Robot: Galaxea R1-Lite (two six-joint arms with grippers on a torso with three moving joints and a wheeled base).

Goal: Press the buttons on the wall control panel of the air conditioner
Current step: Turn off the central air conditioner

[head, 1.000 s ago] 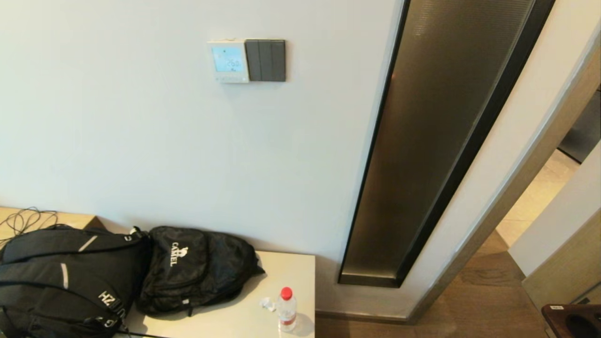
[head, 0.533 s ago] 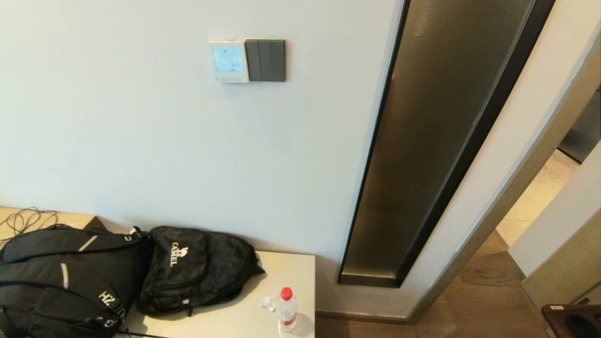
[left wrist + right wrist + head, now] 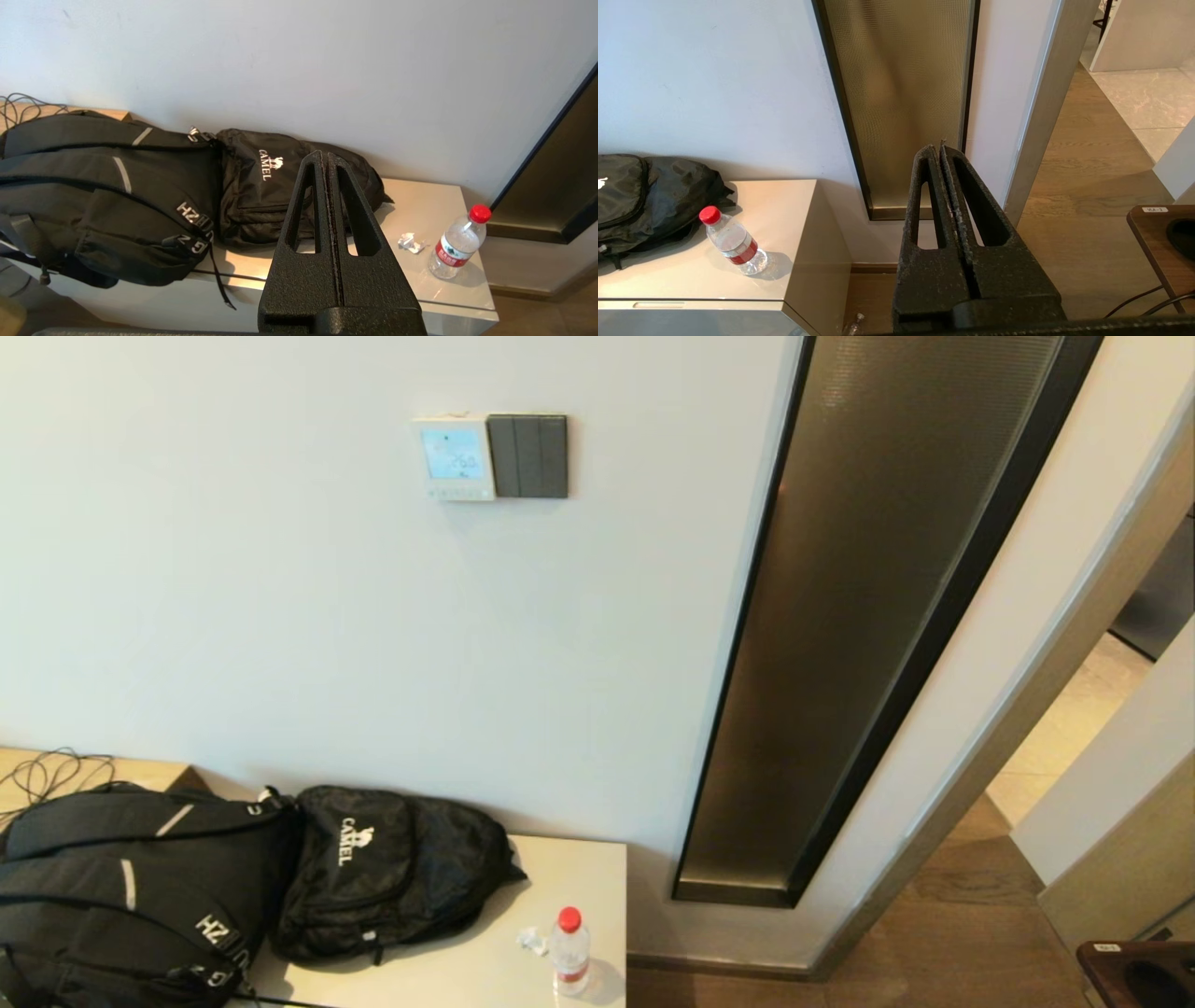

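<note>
The air conditioner's control panel (image 3: 455,457) is a white box with a lit blue screen, high on the wall, with a row of small buttons (image 3: 455,493) under the screen. A dark grey switch plate (image 3: 528,455) sits right beside it. Neither arm shows in the head view. My left gripper (image 3: 325,156) is shut and empty, low above the cabinet and the bags. My right gripper (image 3: 938,149) is shut and empty, low in front of the glass strip. The panel is out of both wrist views.
A beige cabinet (image 3: 579,868) stands against the wall with two black backpacks (image 3: 383,873) (image 3: 131,896), a red-capped water bottle (image 3: 569,952) and a crumpled wrapper (image 3: 533,940). A tall bronze glass strip (image 3: 868,616) and a doorway are on the right. A dark wooden table corner (image 3: 1134,975) is at the lower right.
</note>
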